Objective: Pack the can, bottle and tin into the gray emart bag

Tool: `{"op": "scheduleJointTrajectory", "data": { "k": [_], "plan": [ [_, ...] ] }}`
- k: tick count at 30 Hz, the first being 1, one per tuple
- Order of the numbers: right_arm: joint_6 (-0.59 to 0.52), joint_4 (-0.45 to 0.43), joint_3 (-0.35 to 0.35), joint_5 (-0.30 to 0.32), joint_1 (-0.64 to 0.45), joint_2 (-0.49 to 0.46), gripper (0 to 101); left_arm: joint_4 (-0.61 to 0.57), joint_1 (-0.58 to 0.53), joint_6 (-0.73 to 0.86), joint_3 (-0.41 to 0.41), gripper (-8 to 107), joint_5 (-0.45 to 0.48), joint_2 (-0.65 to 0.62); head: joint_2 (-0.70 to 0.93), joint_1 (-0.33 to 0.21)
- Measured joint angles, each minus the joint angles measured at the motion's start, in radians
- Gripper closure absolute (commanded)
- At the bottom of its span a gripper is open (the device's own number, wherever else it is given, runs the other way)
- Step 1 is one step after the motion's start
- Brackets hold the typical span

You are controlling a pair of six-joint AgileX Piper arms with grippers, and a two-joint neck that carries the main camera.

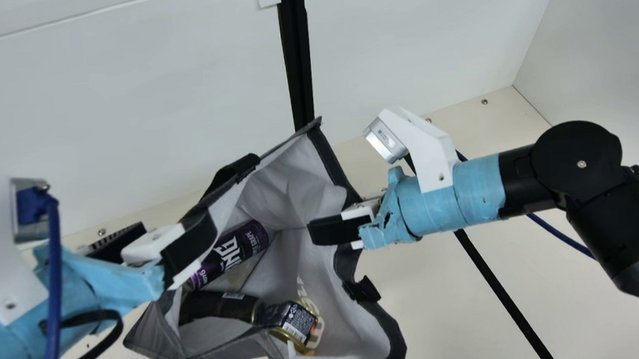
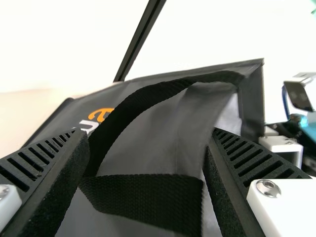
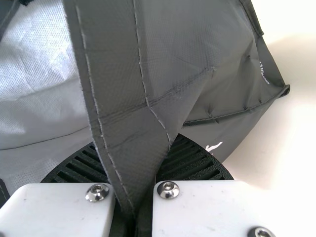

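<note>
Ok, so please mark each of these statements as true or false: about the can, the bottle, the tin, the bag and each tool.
1. The purple can is inside the gray bag. True.
2. The tin is on the table, outside the bag. False: it is in the bag.
3. The right tool is closed on the bag's edge. True.
4. The left tool has its fingers pressed together. False: they stand apart, with a black strap of the bag between them.
5. The black bottle lies inside the bag. True.
</note>
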Motion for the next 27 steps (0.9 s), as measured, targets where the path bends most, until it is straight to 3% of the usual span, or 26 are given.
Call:
{"op": "scheduleJointTrajectory", "data": {
  "k": [14, 27],
  "plan": [
    [0.0, 0.0, 0.0, 0.0, 0.0, 0.0, 101, 0.106, 0.043, -0.093, 0.084, 9, 0.007, -0.139, 0.002, 0.0],
    [0.0, -0.002, 0.0, 0.0, 0.0, 0.0, 101, 0.284, 0.074, -0.236, 0.198, 9, 0.067, -0.293, 0.0, 0.0]
  ]
}}
